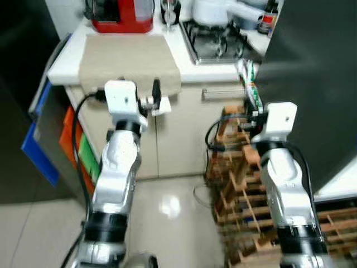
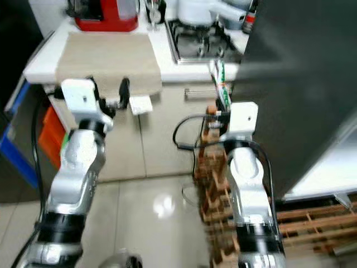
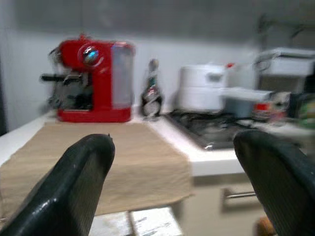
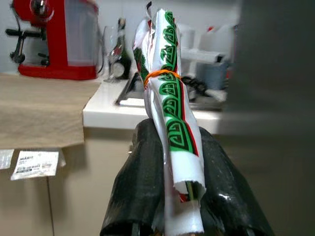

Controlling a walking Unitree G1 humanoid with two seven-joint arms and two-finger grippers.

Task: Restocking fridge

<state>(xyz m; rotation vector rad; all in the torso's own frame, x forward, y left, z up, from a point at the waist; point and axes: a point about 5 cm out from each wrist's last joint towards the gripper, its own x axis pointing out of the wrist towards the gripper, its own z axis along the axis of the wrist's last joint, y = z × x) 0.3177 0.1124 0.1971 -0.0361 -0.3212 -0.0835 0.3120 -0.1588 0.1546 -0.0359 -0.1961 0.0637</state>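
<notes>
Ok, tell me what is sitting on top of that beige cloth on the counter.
Nothing is on the beige cloth; a red coffee machine stands just behind its far end. The counter beneath the cloth is covered, so nothing there can be seen.

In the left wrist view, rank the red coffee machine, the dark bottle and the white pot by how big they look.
1. red coffee machine, clearly largest
2. white pot
3. dark bottle, smallest

All three stand at a similar depth along the back of the counter, so the order seems fair despite the blur.
</notes>
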